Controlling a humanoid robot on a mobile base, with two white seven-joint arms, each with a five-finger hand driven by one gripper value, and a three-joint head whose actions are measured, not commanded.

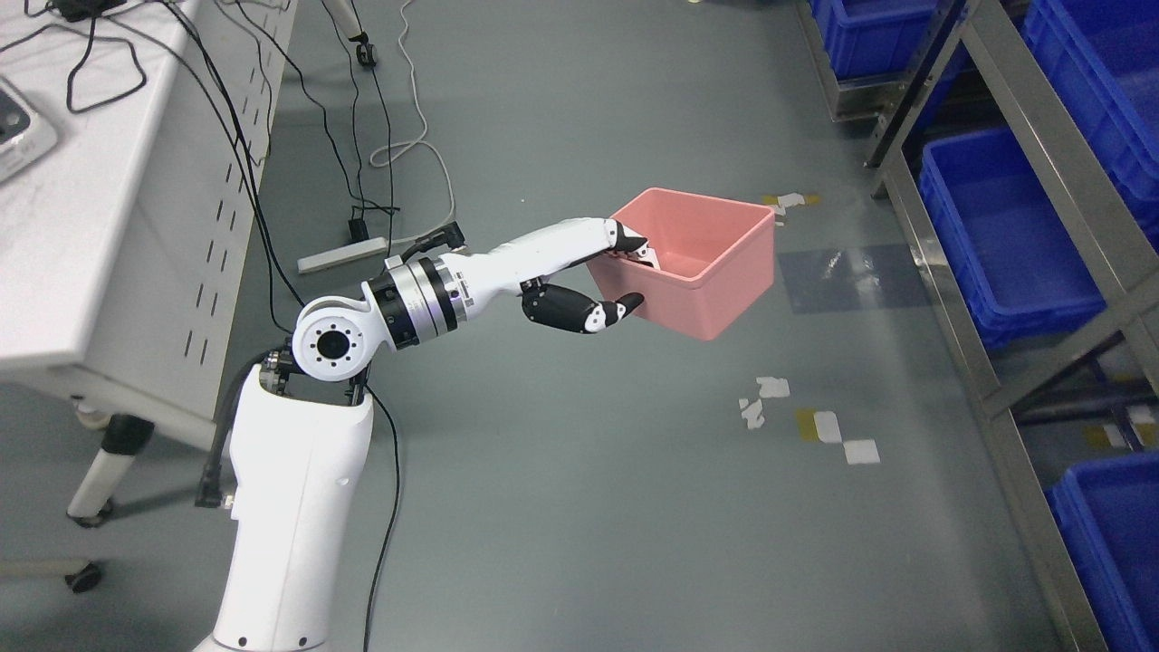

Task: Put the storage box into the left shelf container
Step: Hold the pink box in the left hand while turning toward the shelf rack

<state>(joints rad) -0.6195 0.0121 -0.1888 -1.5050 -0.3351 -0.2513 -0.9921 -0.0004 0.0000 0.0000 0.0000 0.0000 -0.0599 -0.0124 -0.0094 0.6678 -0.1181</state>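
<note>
White left arm point(299, 507) coming up from the bottom edge, bending at a round joint, then reaching out to the right. At its end, the left robot hand point(589, 276), closed on the near wall of the storage box point(715, 263): fingers point(625, 240) hooked over the rim from above, dark thumb point(589, 312) pressing the outside wall from below. Box up in the air over the grey floor point(589, 471), touching nothing else. Pink all over, plastic, open on top, four straight walls a bit narrower at the bottom, smooth thick rim, nothing inside. Tilted a little, the far corner pointing toward the shelf.

On the floor under and past the box, small white and yellow tape bits point(815, 421). On the left, a white worktop point(100, 181) with black cables point(244, 154) hanging down. On the right, a grey metal shelf point(987, 263) with blue containers point(1014, 235) on it, well apart from the pink box.
</note>
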